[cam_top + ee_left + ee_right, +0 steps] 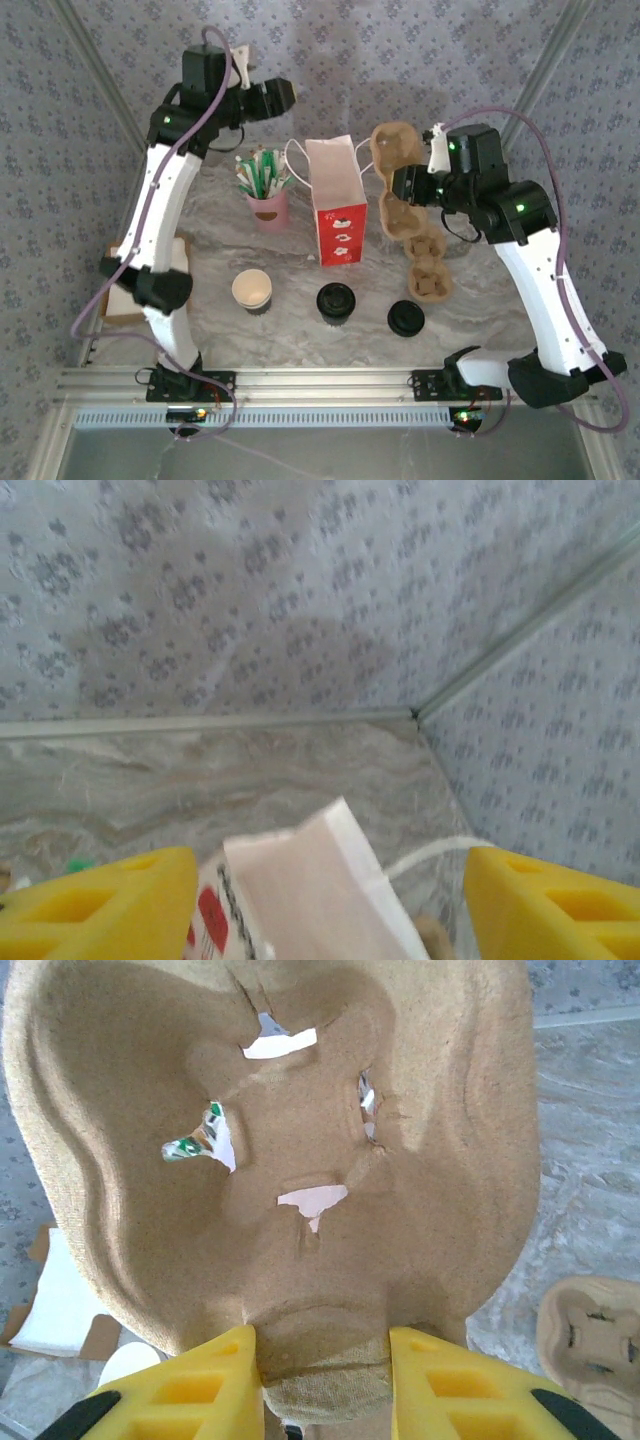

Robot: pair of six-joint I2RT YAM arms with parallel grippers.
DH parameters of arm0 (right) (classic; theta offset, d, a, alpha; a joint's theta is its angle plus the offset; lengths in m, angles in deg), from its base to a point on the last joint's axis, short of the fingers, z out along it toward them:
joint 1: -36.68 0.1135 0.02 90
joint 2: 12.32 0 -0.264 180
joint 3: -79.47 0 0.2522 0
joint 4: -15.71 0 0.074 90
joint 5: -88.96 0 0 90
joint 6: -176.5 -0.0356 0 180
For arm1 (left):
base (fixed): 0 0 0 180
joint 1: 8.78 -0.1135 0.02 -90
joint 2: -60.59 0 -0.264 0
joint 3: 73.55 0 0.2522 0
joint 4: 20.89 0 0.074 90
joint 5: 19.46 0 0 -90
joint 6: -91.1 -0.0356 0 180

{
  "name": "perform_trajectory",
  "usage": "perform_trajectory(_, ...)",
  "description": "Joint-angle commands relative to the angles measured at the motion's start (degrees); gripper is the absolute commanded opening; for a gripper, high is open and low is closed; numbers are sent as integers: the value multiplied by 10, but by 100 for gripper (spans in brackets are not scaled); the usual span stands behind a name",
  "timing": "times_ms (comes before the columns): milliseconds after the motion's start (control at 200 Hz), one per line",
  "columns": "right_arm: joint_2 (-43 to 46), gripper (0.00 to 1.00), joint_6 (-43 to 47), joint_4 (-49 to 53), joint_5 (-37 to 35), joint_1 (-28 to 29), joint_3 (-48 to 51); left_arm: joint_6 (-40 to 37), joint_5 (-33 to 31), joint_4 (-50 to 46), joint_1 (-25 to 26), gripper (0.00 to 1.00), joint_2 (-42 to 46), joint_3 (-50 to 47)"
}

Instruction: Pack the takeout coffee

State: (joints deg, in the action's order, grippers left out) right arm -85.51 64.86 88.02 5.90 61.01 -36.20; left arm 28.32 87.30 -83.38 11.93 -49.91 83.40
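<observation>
Right gripper pinches a pulp carrier — left wrist camera catches left gripper wide, framing the bag.

The right claw has matt yellow plastic fingers, and the cup carrier pinched between them is moulded paper pulp, tan, rough and fibrous, ragged at its holes. Below the left claw, between like fingers, the bag is smooth paper with a faint sheen. Beyond it the table looks like smooth marbled stone under a matt printed wall covering.
</observation>
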Motion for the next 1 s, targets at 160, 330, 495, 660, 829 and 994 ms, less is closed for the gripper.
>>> perform_trajectory(160, -41, 33, -16, -3, 23, 10, -60, 69, 97, 9, -64, 58, -242, 248)
perform_trajectory(330, -62, 33, -16, -4, 27, 12, -84, 71, 102, 64, -69, 53, -299, 242)
perform_trajectory(495, -79, 33, -19, -15, 37, 14, -98, 59, 108, 91, -67, 47, -330, 221)
perform_trajectory(660, -92, 33, -33, -38, 60, 14, -103, 39, 126, 94, -56, 41, -359, 220)
perform_trajectory(829, -115, 33, -44, -56, 82, 14, -124, 22, 129, 95, -32, 38, -370, 219)
perform_trajectory(994, -139, 32, -57, -77, 101, 14, -142, 18, 134, 93, -18, 33, -374, 214)
